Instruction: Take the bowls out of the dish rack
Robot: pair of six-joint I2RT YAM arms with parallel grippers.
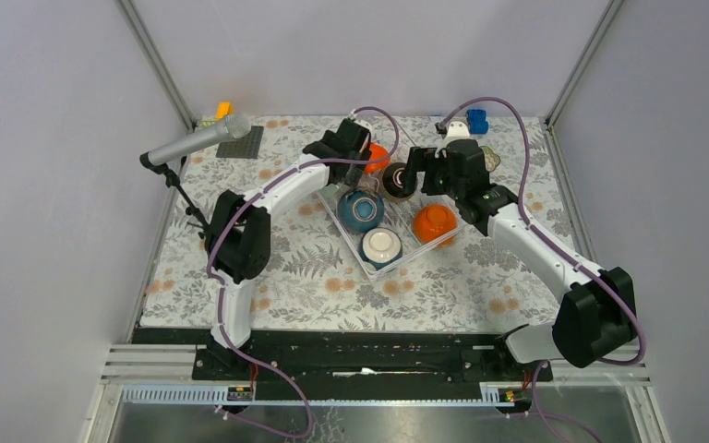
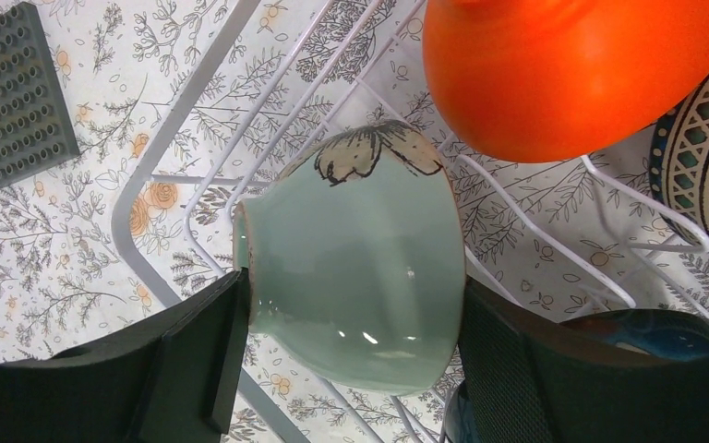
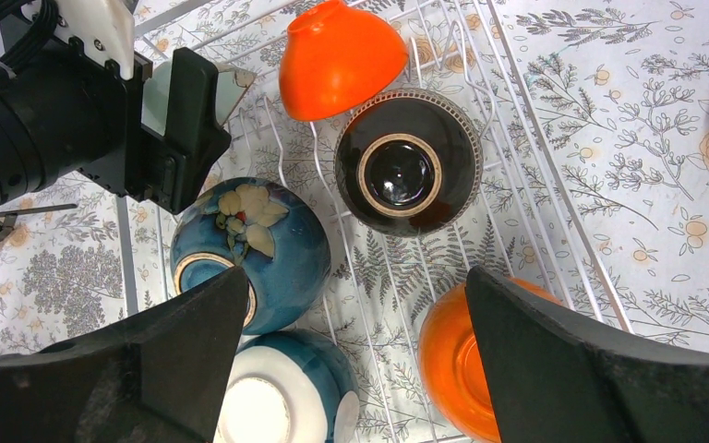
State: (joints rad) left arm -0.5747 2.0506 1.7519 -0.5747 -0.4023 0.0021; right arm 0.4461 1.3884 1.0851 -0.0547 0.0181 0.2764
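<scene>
Clearly, the left gripper (image 2: pixel 355 309) had pinched the mint green bowl (image 2: pixel 351 249) between its two dark fingers (image 2: pixel 198 365). One pad was against the bowl's foot and the other against its rim. The bowl lay on its side across the lower middle of the left wrist view (a painted flower showed on its upper flank). It sat over the white wire of the dish rack (image 2: pixel 174 161), near a rounded corner of the rim. An orange bowl (image 2: pixel 572 74) filled the upper right of that frame, just above it. A dark grey baseplate (image 2: pixel 20 97) lay on the floral tablecloth (image 2: pixel 74 240) in the upper left, outside the rack.

The right gripper (image 3: pixel 355 291) hung spread wide over the rack, with nothing between its fingers. In the right wrist view a dark brown bowl (image 3: pixel 408 171) sat upside down at centre. A teal blue bowl (image 3: pixel 258 245) with a flower on it lay tipped at left centre. A cream-white bowl (image 3: pixel 277 406) sat at the bottom edge, just below the teal one. A second orange bowl (image 3: pixel 452 360) lay at the lower right, partly hidden by the gripper's finger. All four were inside the rack.

In the overhead view the rack stood in the middle of the table, with both grippers over its upper end.
</scene>
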